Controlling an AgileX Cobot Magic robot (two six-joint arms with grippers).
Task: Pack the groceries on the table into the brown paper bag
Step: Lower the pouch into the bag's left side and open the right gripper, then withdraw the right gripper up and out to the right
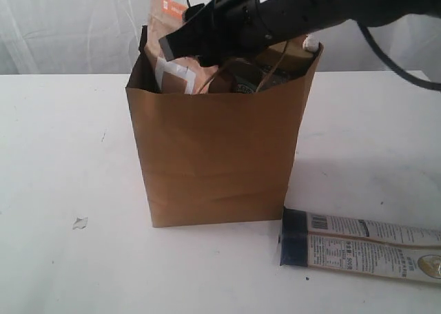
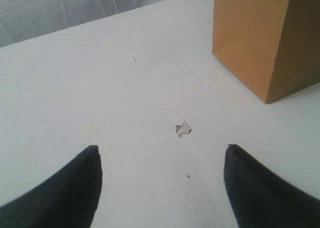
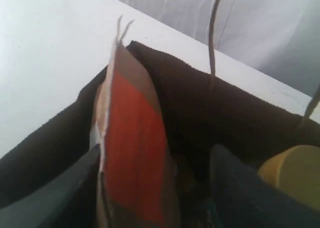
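brown paper bag [image 1: 213, 155]: upright, centre of exterior view
right gripper [image 3: 156, 153]: at bag mouth, upper centre; fingers apart, brown-orange pouch [image 3: 132, 138] between them, not clamped
left gripper [image 2: 161, 148]: fingers apart, empty, above table [image 2: 100, 88]
long white-blue packet [image 1: 365, 248]: flat on table, lower right, just beside bag

Backdrop: white curtain [image 1: 62, 25] in soft vertical folds, across the upper strip of the exterior view. Furniture: one white table [image 1: 55, 142], matte, filling the rest of the frame. Small chip [image 1: 80, 223] in its surface, lower left; faint scuff [image 1: 103, 136] above it. Light even, diffuse; shadows soft.
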